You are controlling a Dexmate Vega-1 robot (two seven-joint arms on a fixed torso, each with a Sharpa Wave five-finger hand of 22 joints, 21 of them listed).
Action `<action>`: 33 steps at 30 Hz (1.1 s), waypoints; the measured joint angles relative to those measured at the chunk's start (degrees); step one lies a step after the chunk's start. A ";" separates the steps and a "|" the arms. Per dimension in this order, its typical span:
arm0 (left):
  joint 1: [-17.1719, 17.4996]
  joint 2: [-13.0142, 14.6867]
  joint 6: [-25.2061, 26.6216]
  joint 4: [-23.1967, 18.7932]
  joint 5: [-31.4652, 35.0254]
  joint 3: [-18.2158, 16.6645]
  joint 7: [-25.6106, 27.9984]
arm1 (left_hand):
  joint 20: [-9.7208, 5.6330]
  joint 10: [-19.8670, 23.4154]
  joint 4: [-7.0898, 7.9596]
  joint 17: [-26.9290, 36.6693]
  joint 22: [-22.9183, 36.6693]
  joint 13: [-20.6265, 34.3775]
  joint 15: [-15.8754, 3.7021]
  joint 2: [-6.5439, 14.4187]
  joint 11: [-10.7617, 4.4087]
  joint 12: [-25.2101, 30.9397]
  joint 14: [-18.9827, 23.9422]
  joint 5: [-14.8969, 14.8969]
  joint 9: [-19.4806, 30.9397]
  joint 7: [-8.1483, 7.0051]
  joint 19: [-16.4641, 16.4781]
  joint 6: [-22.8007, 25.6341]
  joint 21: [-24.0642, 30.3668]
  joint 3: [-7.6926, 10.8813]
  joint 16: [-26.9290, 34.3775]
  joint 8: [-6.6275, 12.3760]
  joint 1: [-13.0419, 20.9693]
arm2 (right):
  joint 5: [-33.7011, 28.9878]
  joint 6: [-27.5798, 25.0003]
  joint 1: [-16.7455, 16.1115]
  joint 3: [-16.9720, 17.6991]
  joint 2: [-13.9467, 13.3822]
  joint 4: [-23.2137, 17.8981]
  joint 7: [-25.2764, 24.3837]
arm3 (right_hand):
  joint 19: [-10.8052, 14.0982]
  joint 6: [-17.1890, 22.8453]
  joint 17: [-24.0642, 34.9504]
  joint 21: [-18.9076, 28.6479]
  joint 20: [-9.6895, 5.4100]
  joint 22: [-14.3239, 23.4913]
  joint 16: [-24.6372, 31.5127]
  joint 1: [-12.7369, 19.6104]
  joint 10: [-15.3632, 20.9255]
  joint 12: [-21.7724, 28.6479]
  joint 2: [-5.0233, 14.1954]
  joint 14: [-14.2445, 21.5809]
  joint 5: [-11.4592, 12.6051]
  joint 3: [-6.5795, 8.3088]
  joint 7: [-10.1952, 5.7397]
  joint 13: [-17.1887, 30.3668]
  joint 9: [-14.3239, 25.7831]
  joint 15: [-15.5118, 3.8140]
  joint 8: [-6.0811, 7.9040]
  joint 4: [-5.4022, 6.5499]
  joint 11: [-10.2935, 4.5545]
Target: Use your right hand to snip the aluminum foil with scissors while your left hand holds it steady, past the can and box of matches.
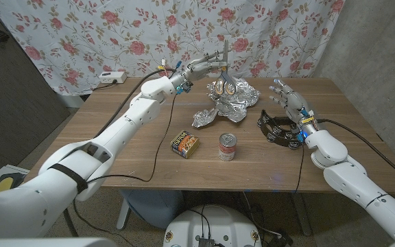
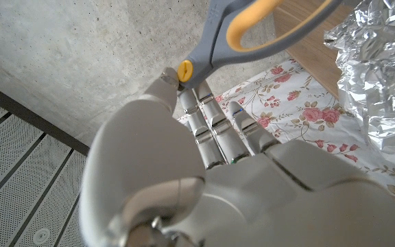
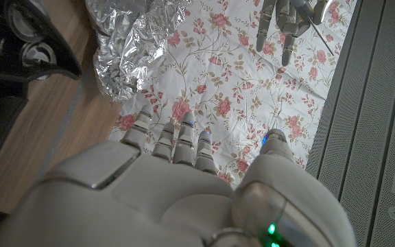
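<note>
Your left hand (image 1: pixel 199 66) is raised over the far side of the table (image 1: pixel 115 116) with the scissors (image 1: pixel 223 81) pinched in its fingertips; in the left wrist view the fingers (image 2: pixel 204 120) close near the yellow pivot screw, so the grey-and-yellow handles hang down, right above the foil (image 1: pixel 230 101). That's the wrong hand for cutting, so this looks like a carry or a handover, not a snip. The foil, a crumpled heap, sits just beneath the dangling handles, with a smaller wad nearer you. Your right hand (image 1: pixel 288 104) is well off to the side of the foil, upright, fingers spread, holding nothing — likely waiting to take the scissors. A black device (image 1: pixel 277 127) lies just by its wrist, so watch that when you reach in. The can (image 1: pixel 228 147) and the box of matches (image 1: pixel 184 143) stand near each other on the near half of the table, well short of both hands, so the foil is past them as asked. No cut visible yet.
</note>
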 measured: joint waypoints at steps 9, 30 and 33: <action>-0.48 -0.93 -0.55 1.02 -1.39 -0.29 -2.09 | -0.09 -0.04 -0.21 -0.25 0.00 -0.07 0.00 0.20 -0.05 -0.01 0.00 0.00 0.00 -0.08 -0.29 0.08 0.00 -0.25 -0.22 0.00 0.20 | 0.35 0.19 -0.23 0.02 -0.21 -0.60 0.41 | 0.01 0.05 0.00 0.00 0.00 0.00 0.00 0.81 0.96 0.41 -0.25 0.04 0.00 0.22 -0.05 0.17 0.00 -0.04 0.07 -0.22 -0.22; -3.02 -3.37 0.33 4.62 -4.69 -0.36 -10.32 | -0.50 -0.13 0.01 -1.33 0.00 -1.31 -0.11 0.44 -0.13 -0.35 -0.11 0.28 0.00 0.37 -0.70 -0.36 0.00 -0.93 -1.81 0.00 0.58 | 2.80 0.80 -1.74 1.05 -0.63 -1.79 2.03 | 1.04 13.97 -0.54 0.22 0.19 0.00 0.00 1.86 5.05 0.40 -0.69 1.20 0.00 0.95 -0.46 -0.25 0.00 -2.08 4.06 0.04 0.39; -3.28 -3.54 0.56 4.81 -4.99 -0.25 -11.56 | -0.50 -0.13 0.00 -1.56 0.00 -1.34 -0.11 0.58 -0.13 -0.47 -0.11 0.28 0.01 0.45 -0.70 -0.44 0.00 -0.94 -1.99 0.00 0.72 | 3.31 0.80 -1.84 1.19 -0.60 -1.75 2.34 | 1.04 14.44 -0.54 0.22 0.19 0.00 0.00 2.09 5.04 0.17 -0.47 1.12 -0.01 1.27 -0.67 -0.25 0.06 -2.16 4.06 0.00 0.39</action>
